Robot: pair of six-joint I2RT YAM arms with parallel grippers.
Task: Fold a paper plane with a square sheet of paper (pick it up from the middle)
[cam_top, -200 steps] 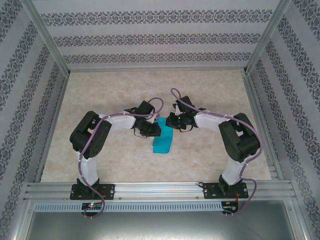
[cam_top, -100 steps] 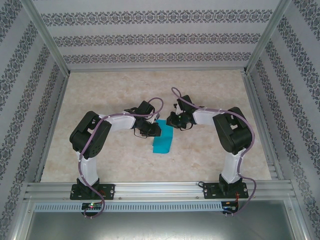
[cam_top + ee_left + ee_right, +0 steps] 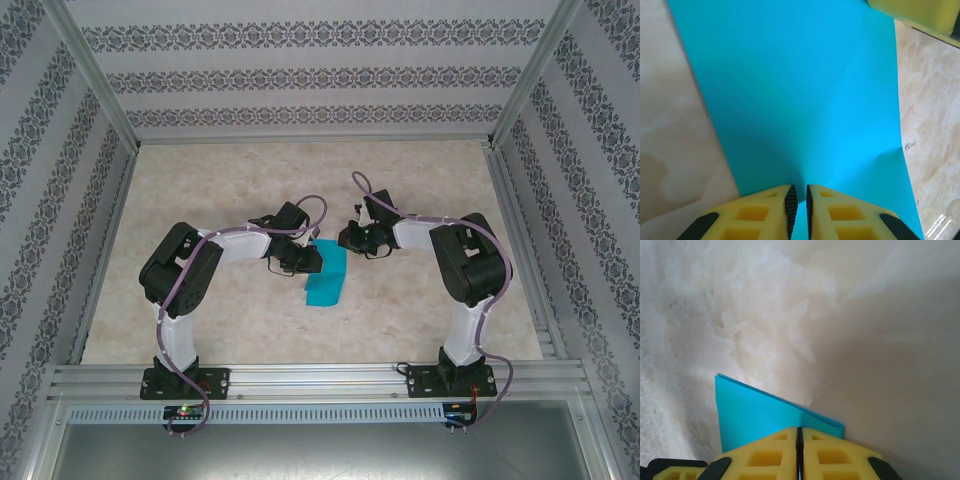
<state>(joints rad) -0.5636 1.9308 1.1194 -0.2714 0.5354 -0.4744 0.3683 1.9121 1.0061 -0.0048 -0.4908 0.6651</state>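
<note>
Right hand slightly rightward; one sheet.

Turquoise paper sheet, folded into narrow rectangle, lying centrally

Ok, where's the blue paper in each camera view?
Top external: paper at the centre of the table.
Left wrist: paper covers most of the picture, top to bottom.
Right wrist: paper at bottom left, reaching the right claw.
Shared landmark: the marbled table beside the paper.
</note>
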